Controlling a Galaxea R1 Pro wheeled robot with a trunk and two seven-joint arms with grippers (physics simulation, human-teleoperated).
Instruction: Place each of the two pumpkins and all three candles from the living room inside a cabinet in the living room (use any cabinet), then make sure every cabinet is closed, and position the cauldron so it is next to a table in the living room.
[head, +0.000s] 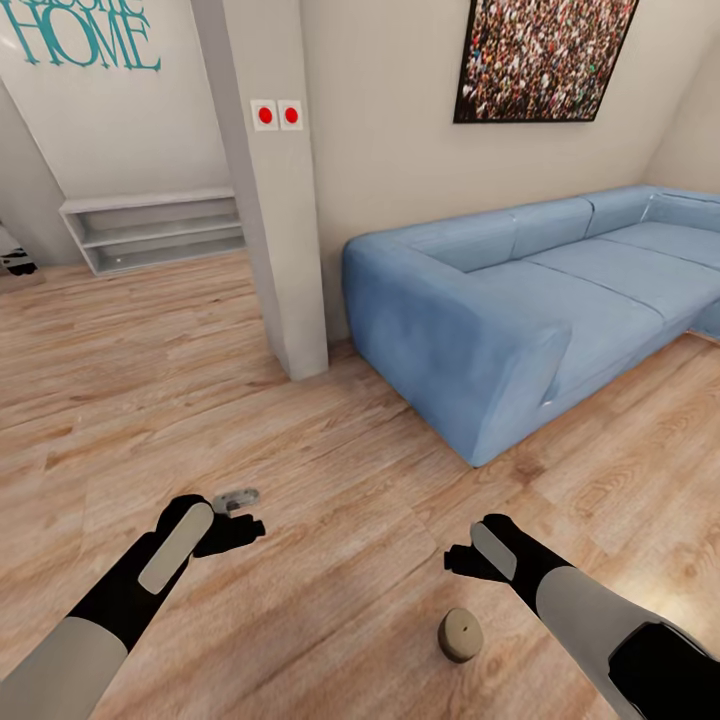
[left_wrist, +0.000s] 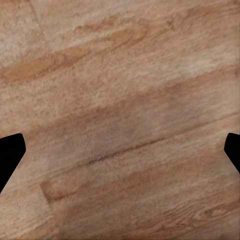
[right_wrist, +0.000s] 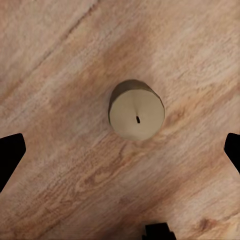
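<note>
Candle (right_wrist: 136, 111) is standing upright on floor (head: 330, 480), directly under right gripper (right_wrist: 120, 150), which is hanging jaws apart, empty. Left gripper (left_wrist: 120, 150) is also hanging apart over bare floor. Recommended: descend vertically, w/ candle centred btwn fingers, before closing.

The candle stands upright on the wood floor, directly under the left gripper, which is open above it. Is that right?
Not quite: the candle is under the right gripper, not the left. The right wrist view looks straight down on its wick between the spread fingers; the left wrist view has bare floor. The rest holds.
</note>
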